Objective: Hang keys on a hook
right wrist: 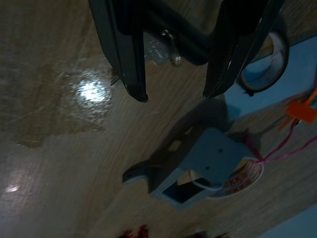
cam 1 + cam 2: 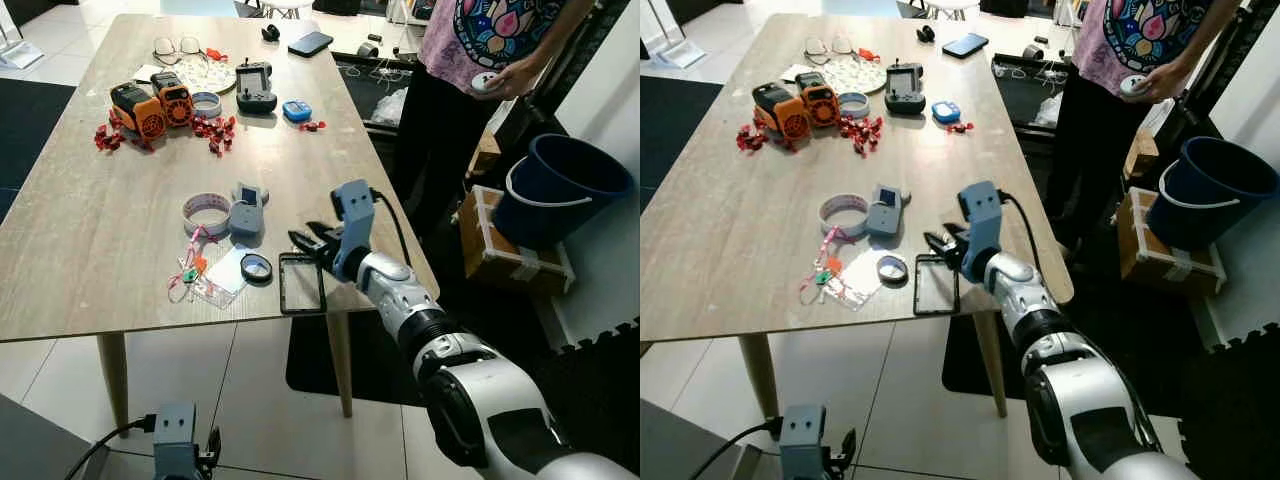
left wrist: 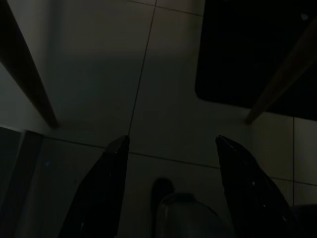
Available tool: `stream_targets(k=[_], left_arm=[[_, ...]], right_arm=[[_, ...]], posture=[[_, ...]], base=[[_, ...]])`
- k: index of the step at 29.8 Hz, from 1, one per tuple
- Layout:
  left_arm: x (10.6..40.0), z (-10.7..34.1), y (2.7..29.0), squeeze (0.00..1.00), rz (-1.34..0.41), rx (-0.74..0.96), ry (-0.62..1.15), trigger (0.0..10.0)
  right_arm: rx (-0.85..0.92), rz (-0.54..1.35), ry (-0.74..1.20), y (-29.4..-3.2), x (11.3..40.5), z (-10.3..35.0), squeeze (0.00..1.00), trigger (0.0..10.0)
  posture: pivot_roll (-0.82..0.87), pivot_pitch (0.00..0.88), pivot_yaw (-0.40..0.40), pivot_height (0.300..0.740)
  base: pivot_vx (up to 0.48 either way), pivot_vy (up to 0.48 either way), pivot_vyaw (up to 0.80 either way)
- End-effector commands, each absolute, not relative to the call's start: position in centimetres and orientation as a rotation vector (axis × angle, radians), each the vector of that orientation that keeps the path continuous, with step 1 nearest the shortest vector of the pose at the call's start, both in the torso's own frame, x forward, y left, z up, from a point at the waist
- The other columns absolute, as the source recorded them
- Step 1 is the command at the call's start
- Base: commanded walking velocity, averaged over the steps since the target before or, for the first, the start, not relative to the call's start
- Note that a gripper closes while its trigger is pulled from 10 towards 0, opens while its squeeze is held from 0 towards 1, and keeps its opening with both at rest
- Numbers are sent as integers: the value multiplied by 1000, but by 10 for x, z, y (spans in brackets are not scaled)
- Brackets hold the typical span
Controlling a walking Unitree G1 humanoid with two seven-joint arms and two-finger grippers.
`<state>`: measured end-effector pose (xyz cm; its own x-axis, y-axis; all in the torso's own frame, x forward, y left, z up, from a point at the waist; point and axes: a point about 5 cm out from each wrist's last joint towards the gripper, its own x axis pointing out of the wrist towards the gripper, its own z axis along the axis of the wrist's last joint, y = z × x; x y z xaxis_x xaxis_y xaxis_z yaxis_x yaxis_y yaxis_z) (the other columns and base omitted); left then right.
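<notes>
A bunch of keys (image 2: 189, 270) with a pink cord and orange and green tags lies on the wooden table (image 2: 90, 240) near its front edge, partly on a clear sleeve. Just behind it are a roll of tape (image 2: 206, 212) and a grey plastic hook piece (image 2: 246, 211). My right gripper (image 2: 305, 238) hovers open above the table beside a black frame (image 2: 301, 283), right of the hook piece. In the right wrist view the gripper (image 1: 176, 94) points at the grey hook piece (image 1: 198, 163), with nothing between the fingertips. My left gripper (image 3: 171, 144) hangs open below the table edge.
A person (image 2: 480, 50) stands at the table's right edge, holding a small white thing. A blue bucket (image 2: 555, 185) and a cardboard box (image 2: 510, 255) sit on the floor to the right. Orange devices (image 2: 150, 105), a black controller (image 2: 255, 88) and a phone (image 2: 310, 43) lie farther back.
</notes>
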<state>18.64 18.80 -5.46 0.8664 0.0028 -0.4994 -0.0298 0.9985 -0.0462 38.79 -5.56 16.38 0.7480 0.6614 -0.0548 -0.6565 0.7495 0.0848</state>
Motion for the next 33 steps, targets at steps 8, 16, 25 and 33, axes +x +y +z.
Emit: stream_targets(k=[8,16,25,33], left_arm=[[181,-56,185,0,-1,-62,522,10000],[182,-55,184,0,-10,-63,518,10000],[182,-55,185,0,-11,-61,518,10000],[182,-55,186,0,-12,-59,520,10000]], right_arm=[[21,740,164,-62,379,139,0,10000],[22,741,180,-66,377,133,0,10000],[38,725,188,-69,375,128,0,10000],[41,717,190,-70,376,128,0,9608]], posture=[[73,159,-73,740],[70,157,-67,740],[71,159,-63,740],[73,159,-62,740]], base=[[0,0,0],[0,0,0],[0,0,0],[0,0,0]])
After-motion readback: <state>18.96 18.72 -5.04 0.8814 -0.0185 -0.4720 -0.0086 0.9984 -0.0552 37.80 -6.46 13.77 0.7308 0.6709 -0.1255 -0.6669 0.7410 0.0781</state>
